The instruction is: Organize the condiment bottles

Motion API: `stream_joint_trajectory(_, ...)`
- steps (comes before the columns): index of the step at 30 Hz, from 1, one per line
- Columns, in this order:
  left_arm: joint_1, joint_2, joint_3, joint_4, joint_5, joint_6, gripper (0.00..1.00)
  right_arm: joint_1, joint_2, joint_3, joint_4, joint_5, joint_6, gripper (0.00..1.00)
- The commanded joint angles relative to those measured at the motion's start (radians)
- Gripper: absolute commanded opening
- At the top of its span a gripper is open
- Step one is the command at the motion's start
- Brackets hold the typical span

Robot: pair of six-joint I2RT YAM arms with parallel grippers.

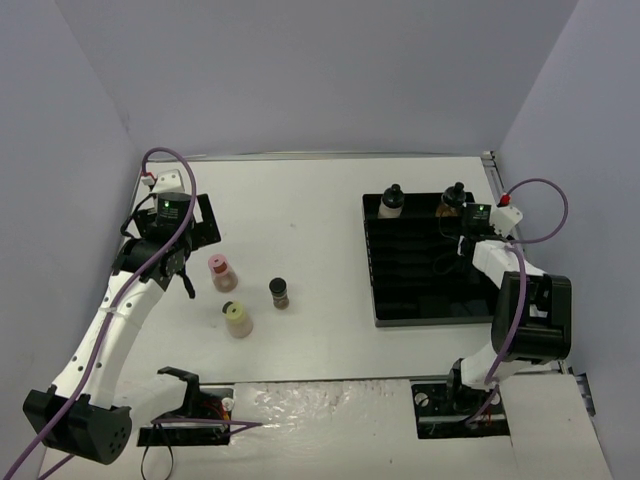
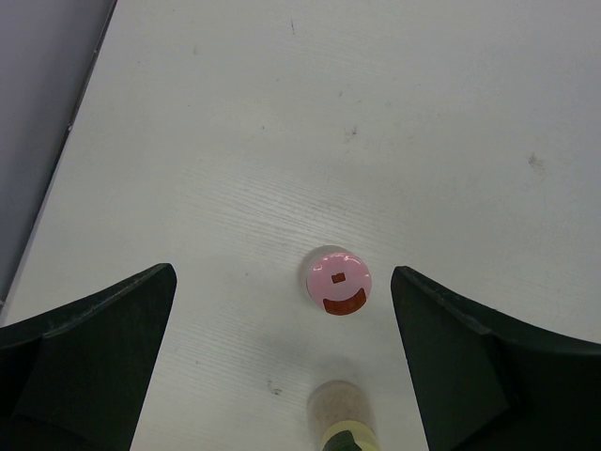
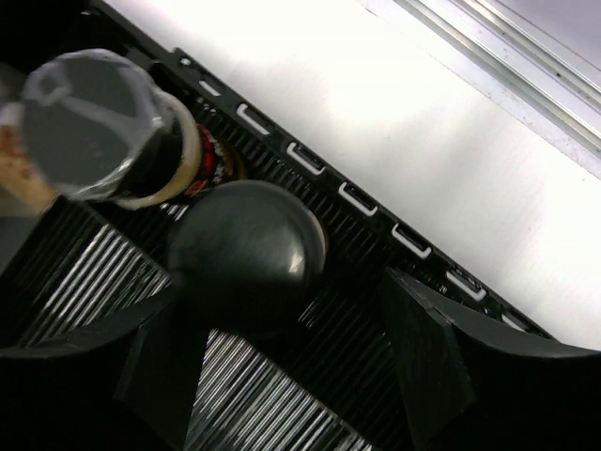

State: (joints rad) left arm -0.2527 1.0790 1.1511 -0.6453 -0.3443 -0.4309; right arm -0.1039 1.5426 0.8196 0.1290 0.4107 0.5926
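Note:
Three condiment bottles stand on the white table at the left: a pink-capped one, a pale-yellow-capped one and a black-capped brown one. My left gripper hangs just left of the pink one, open and empty. In the left wrist view the pink cap lies between the wide fingers, nearer the right one, and the yellow-capped jar is below it. Two black-capped bottles stand in the tray's back row. My right gripper is open around one black cap, with a gap on the right side.
The black slotted tray fills the right side of the table, its back rim close to the far edge. A second jar stands blurred just left of the right gripper. Purple walls close in on three sides.

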Motion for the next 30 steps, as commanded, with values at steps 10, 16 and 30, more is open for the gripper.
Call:
stream_joint_trajectory(10,0.007,-0.011,0.032,0.052,-0.013,-0.012,0.97,0.132,-0.292,0.067,-0.203,0.007,0.025,0.74)
stream_joint_trajectory(16,0.007,-0.011,0.031,0.052,-0.009,-0.014,0.97,0.308,-0.327,0.118,-0.262,-0.042,0.005,0.75)
stream_joint_trajectory(30,0.013,-0.02,0.032,0.045,-0.032,-0.006,0.97,0.962,0.097,0.518,-0.356,0.007,-0.063,0.75)
